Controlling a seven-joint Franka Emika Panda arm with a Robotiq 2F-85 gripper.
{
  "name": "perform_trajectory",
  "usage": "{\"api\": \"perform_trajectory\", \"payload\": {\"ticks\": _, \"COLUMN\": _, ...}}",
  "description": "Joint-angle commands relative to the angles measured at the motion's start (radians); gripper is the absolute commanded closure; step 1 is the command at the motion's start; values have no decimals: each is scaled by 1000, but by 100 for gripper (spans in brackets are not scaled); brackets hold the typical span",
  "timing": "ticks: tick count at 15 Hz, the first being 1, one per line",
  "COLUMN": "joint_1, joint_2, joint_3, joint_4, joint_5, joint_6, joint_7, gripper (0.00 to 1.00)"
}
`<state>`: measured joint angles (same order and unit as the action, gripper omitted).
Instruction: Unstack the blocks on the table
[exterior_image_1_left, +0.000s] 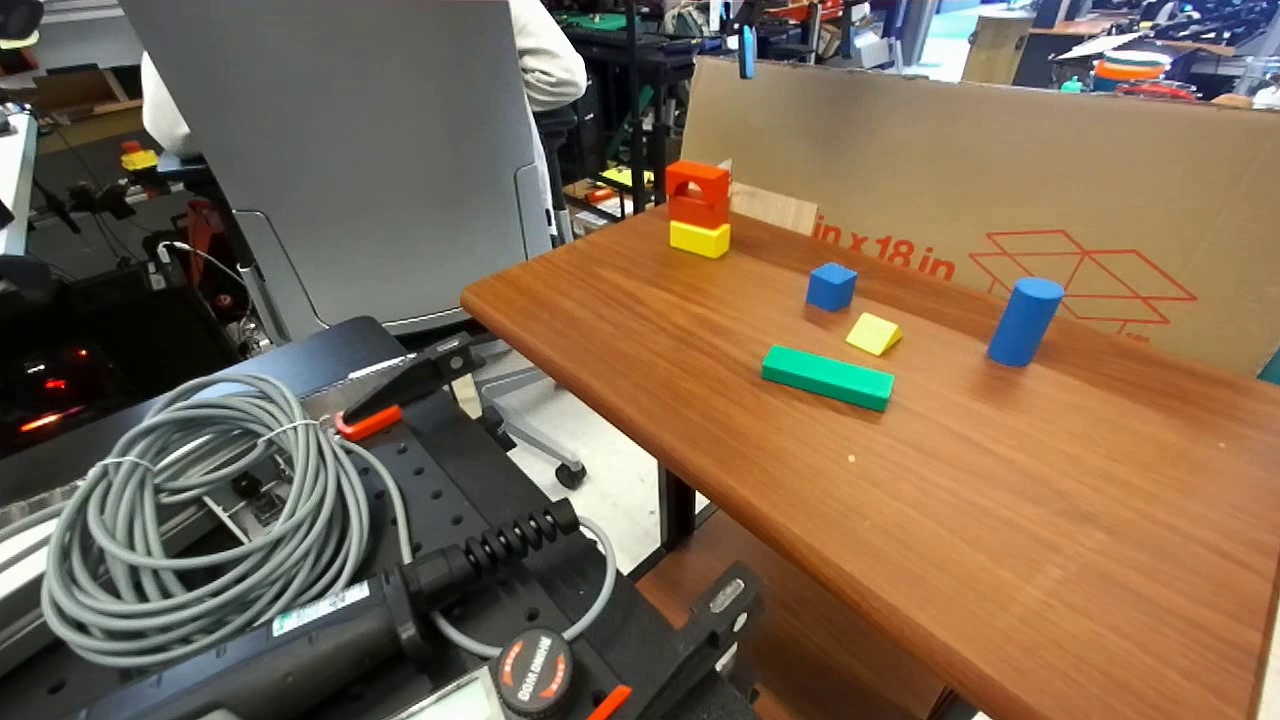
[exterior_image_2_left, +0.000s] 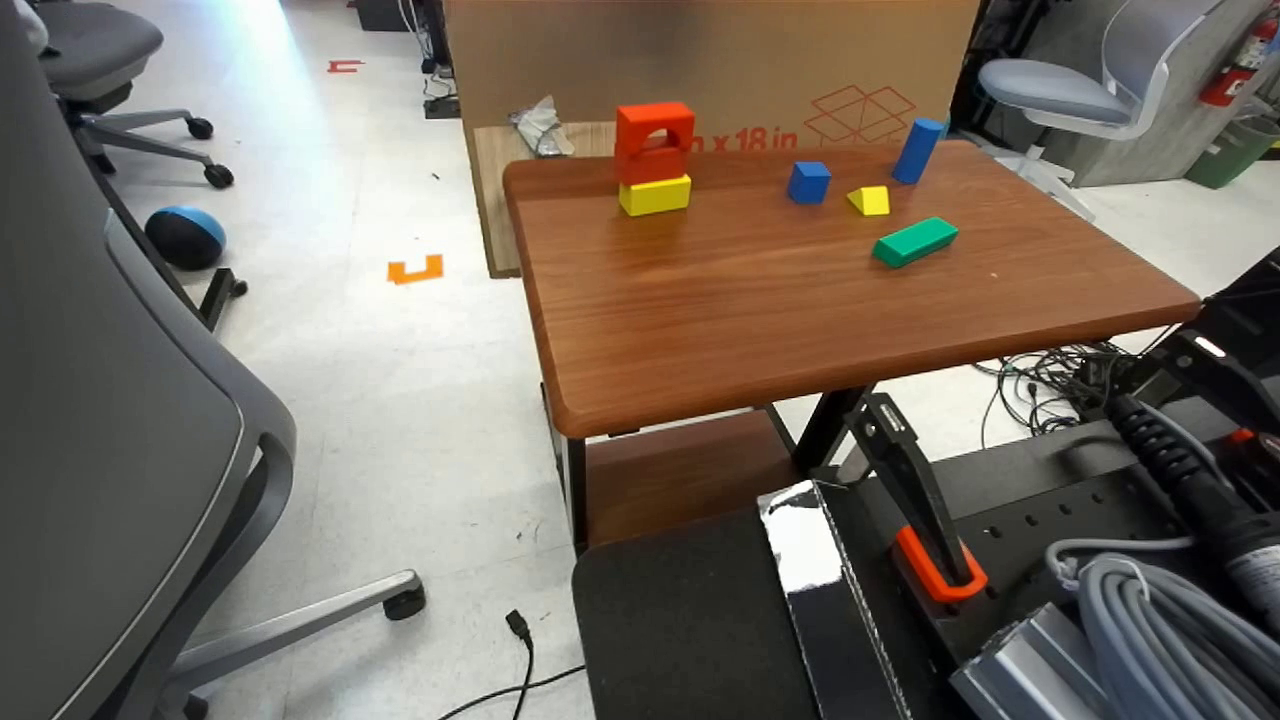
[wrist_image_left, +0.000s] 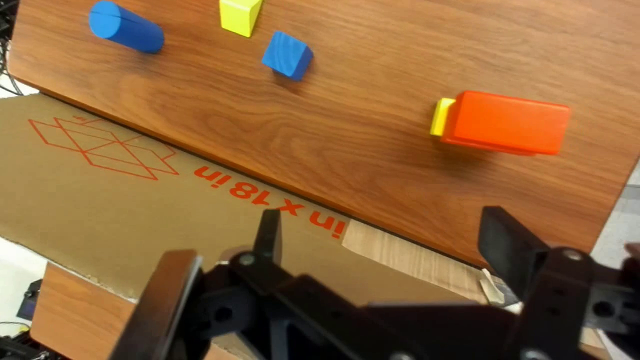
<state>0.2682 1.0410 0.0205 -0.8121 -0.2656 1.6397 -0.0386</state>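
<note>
Should feel light, stiff, slightly slick; with empty, wide-spread hand (wrist_image_left: 382, 220), pinch the upper orange block (wrist_image_left: 510, 122) by its long sides, above a seemingly separate lower block (exterior_image_1_left: 698, 213).

Room between stack (exterior_image_2_left: 652, 168) and blue cube (exterior_image_2_left: 808, 184), cardboard (exterior_image_2_left: 715, 60) behind

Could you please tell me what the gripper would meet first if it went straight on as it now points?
Probably the wooden tabletop, near its edge by the cardboard panel: in the wrist view the open gripper lines up there. Depth is unclear, so the cardboard panel might come first.
</note>
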Motion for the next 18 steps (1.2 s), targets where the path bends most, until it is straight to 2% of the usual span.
{"api": "perform_trajectory", "payload": {"ticks": 1, "joint_1": 27, "joint_2": -121, "joint_3": 17, "joint_4": -219, "joint_5": 9, "joint_6": 109, "joint_7": 102, "gripper": 0}}
{"api": "perform_trajectory", "payload": {"ticks": 6, "joint_1": 66, "joint_2": -216, "joint_3": 27, "joint_4": -449, "joint_5": -19, "joint_6": 278, "joint_7": 198, "gripper": 0}}
{"api": "perform_trajectory", "payload": {"ticks": 9, "joint_1": 71, "joint_2": -272, "joint_3": 32, "joint_4": -592, "joint_5": -25, "joint_6": 370, "joint_7": 194, "gripper": 0}}
{"api": "perform_trajectory", "payload": {"ticks": 13, "joint_1": 67, "joint_2": -355, "joint_3": 20, "joint_4": -777, "joint_5": -22, "joint_6": 439, "joint_7": 215, "gripper": 0}}
{"api": "perform_trajectory", "payload": {"ticks": 18, "joint_1": 62, "joint_2": -414, "joint_3": 4, "joint_4": -900, "joint_5": -49, "joint_6": 477, "joint_7": 247, "gripper": 0}}
